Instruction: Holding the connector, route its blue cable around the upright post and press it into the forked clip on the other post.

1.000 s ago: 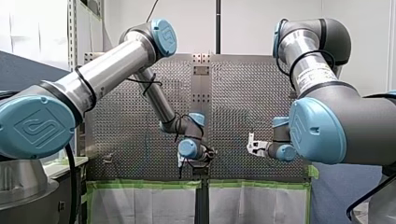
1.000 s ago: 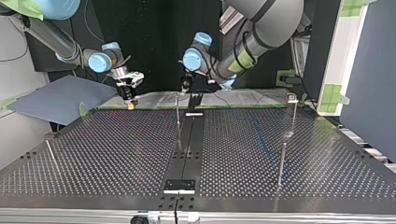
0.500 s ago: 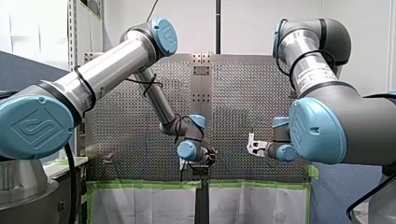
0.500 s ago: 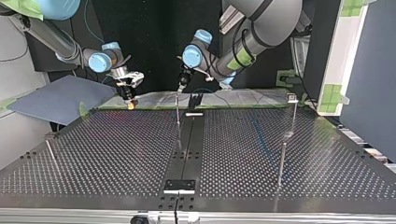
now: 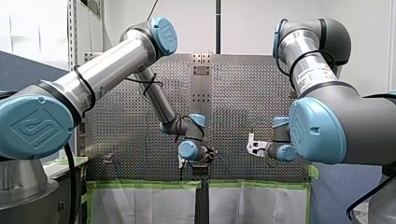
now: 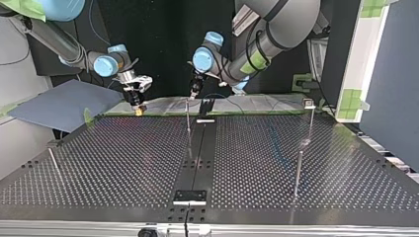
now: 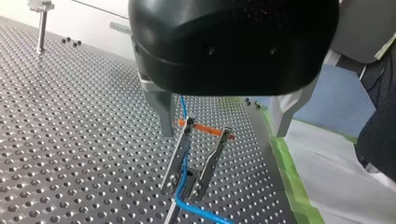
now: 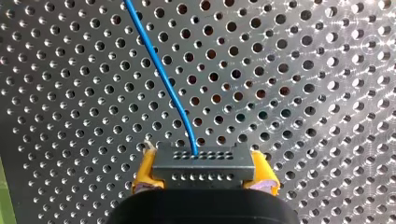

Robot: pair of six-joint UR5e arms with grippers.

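The connector (image 8: 204,163) is clamped between my right end effector's (image 8: 204,175) yellow pads (image 8: 144,172), seen in the top view at 9 o'clock of the forked clip (image 7: 212,158). The blue cable (image 7: 183,106) is seen between that clip's prongs, with my left end effector (image 7: 224,134) spread wide at its 1 o'clock.

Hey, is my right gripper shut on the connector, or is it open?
Shut. In the right wrist view, the right gripper has its yellow pads pressed against both ends of the grey connector, with the blue cable leading away.
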